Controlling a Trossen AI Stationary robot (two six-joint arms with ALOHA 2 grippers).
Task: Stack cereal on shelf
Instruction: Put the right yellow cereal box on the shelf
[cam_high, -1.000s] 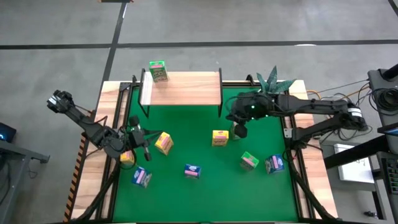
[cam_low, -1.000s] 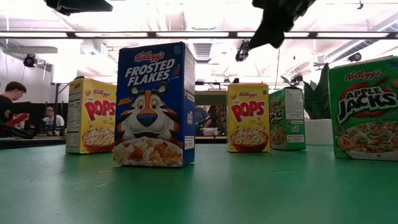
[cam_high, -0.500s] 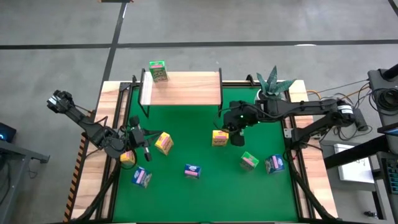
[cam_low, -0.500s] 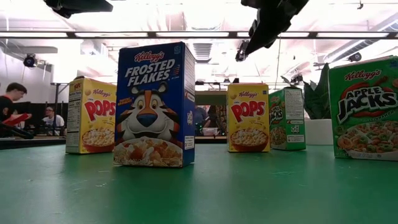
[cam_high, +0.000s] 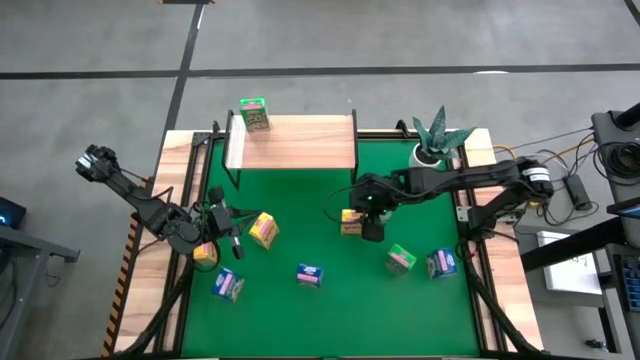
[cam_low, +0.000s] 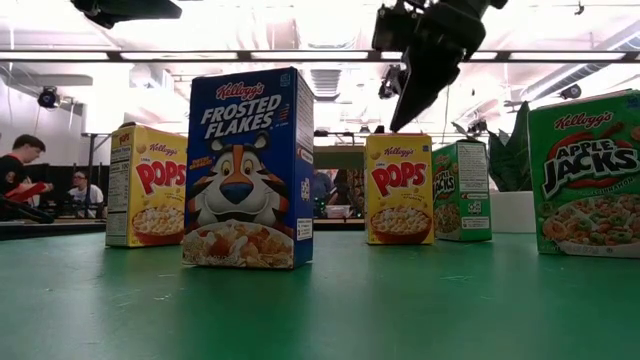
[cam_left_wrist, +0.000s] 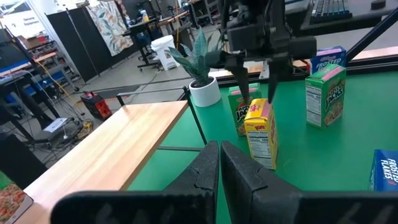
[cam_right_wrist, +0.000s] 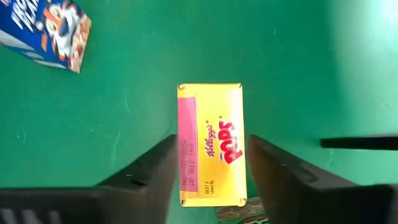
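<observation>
Hovering over the yellow cereal box (cam_right_wrist: 211, 144), my right tool (cam_high: 366, 224) has fingers spread either side, gripping nothing. That box stands on the green tabletop (cam_high: 300, 205) near the shelf (cam_high: 292, 142). Left tool (cam_high: 228, 232) is closed.

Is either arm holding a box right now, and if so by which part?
Nothing is held. The right gripper hangs open over the yellow Pops box, not yet gripping it.

1. The right arm was stretched across the table's middle, its wrist turned downward.
2. The right gripper (cam_high: 362, 222) was held above the surface with fingers (cam_right_wrist: 146, 171) spread apart.
3. The left gripper (cam_high: 232, 233) was kept at the left side, fingers (cam_left_wrist: 205, 174) pressed together.
</observation>
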